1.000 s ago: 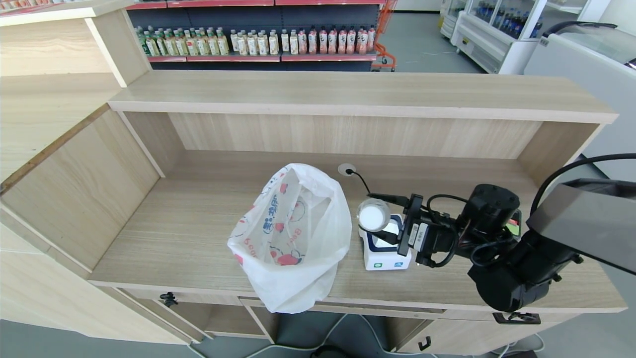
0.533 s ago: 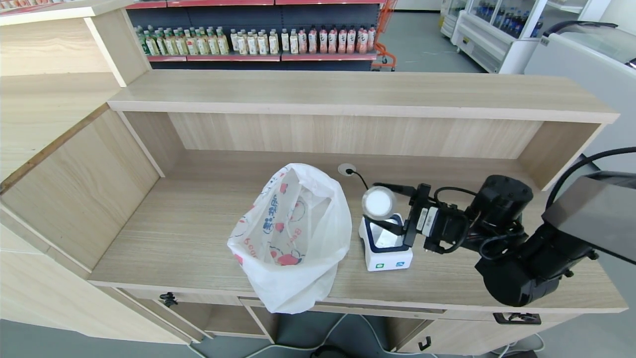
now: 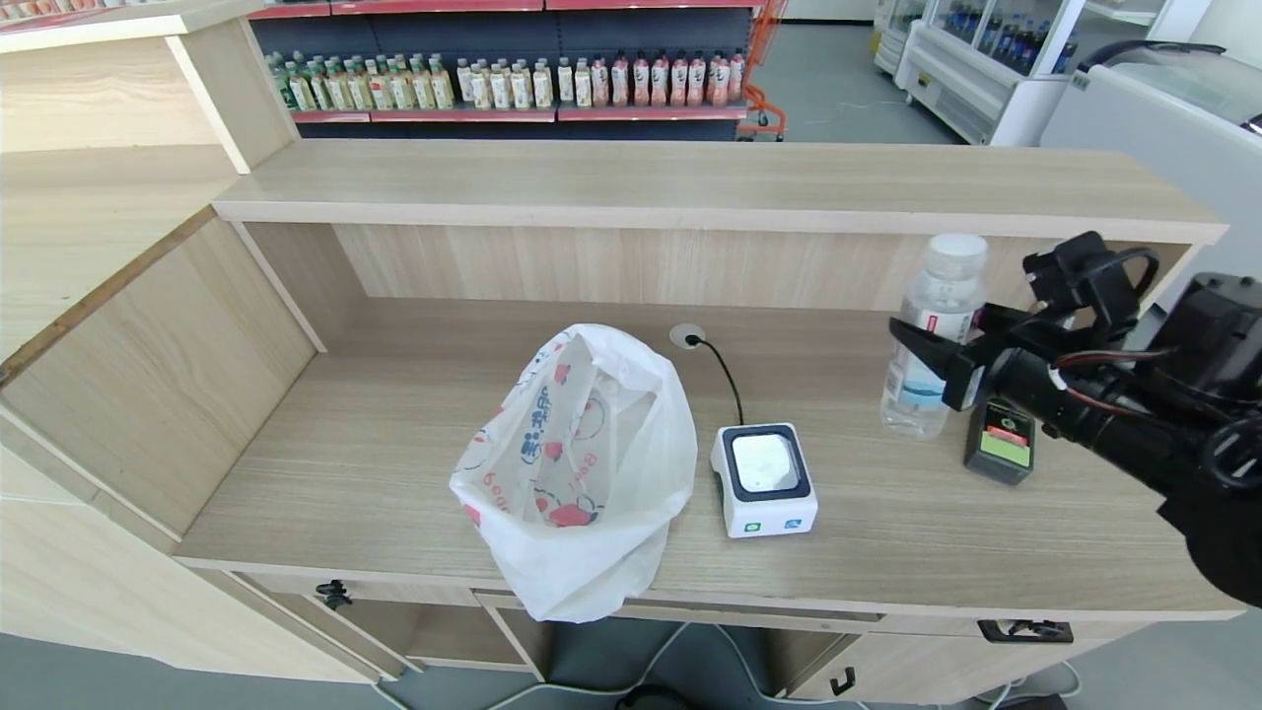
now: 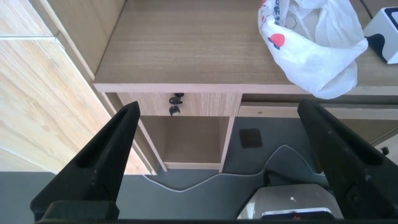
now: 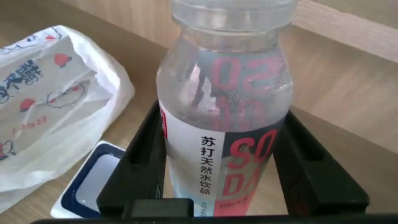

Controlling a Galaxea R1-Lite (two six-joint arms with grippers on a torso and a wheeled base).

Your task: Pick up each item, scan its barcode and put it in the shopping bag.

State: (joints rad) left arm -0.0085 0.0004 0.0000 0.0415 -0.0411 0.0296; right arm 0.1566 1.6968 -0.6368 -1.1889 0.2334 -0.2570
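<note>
At the right end of the worktop point(image 3: 887, 532), the right gripper point(image 3: 933, 357) has its jaws pinching a clear soda bottle point(image 3: 942, 291), held upright with its cap uppermost. The scanner point(image 3: 764, 480) sits mid-worktop, just beside the open white shopping bag point(image 3: 572, 463). The left gripper point(image 4: 219, 111) hangs above the worktop's front edge, jaws spread wide.

Bottle point(image 3: 937, 296) is clear glossy plastic, bag point(image 3: 577, 463) thin crinkled plastic, counter point(image 3: 375, 444) matt wood.
</note>
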